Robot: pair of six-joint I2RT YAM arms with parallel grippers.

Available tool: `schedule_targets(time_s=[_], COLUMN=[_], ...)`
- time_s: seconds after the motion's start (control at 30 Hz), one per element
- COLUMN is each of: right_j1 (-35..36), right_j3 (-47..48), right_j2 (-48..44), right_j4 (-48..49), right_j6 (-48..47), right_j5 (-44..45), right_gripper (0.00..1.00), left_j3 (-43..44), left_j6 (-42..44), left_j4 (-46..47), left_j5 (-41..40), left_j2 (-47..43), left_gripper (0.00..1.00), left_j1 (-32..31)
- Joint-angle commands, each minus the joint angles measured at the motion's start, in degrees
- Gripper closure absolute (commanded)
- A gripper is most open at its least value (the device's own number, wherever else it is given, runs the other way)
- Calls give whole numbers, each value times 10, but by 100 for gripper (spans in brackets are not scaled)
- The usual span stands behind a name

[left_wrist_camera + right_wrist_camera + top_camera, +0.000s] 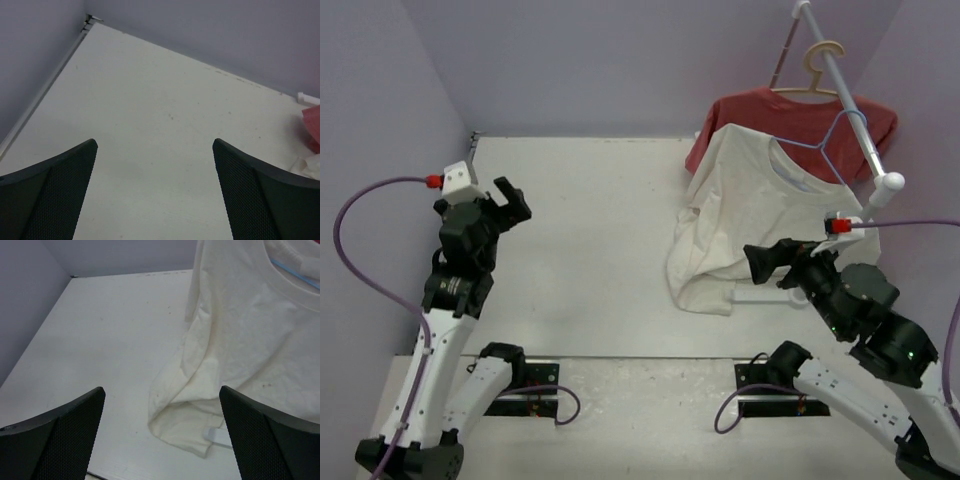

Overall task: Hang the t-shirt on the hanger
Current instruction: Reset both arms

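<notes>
The cream-white t-shirt (750, 210) hangs on the thin light-blue wire hanger (830, 150) from the white rail at the right; its lower part pools on the table. In the right wrist view the t-shirt (240, 330) fills the right side, with a bit of the blue hanger (295, 271) in the collar. My right gripper (760, 262) is open and empty, just in front of the shirt's hem (162, 395). My left gripper (508, 205) is open and empty above bare table at the far left (155, 150).
A red t-shirt (800, 115) hangs on a beige hanger (817, 65) behind the white one, on the slanted white rail (855, 110). A red edge (312, 125) shows in the left wrist view. Purple walls enclose the white table (590, 240). A white rack foot (215, 436) lies under the hem.
</notes>
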Motion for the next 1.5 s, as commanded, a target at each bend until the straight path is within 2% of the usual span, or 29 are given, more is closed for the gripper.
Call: schedule_targets(time_s=[0.0, 0.13, 0.23, 0.3, 0.43, 0.63, 0.97, 1.27, 1.47], right_j1=[2, 1, 2, 1, 2, 2, 2, 2, 2], right_j3=[25, 48, 64, 61, 35, 24, 20, -34, -43], right_j2=[-39, -84, -103, -124, -213, -261, -241, -187, -205], right_j4=[-71, -109, -163, -210, -181, -166, -149, -132, -119], right_j6=[-11, -26, -19, 0, -25, -35, -73, -99, -108], right_j5=[10, -18, 2, 53, 38, 53, 98, 218, 215], right_gripper=[1, 1, 1, 1, 1, 1, 1, 1, 1], left_j3=[-77, -131, -153, -148, -148, -146, -154, -165, -170], left_j6=[14, 28, 30, 34, 39, 43, 64, 82, 87], left_j4=[-25, -28, -23, -23, -25, -30, -9, 6, 13], left_j5=[-111, -107, -103, -109, -114, -117, -111, -98, -95], left_j2=[-77, -115, -141, -149, -153, -162, -161, -168, -170], left_gripper=[0, 0, 0, 0, 0, 0, 0, 0, 0], left_j1=[-3, -11, -15, -19, -21, -26, -42, -54, -58])
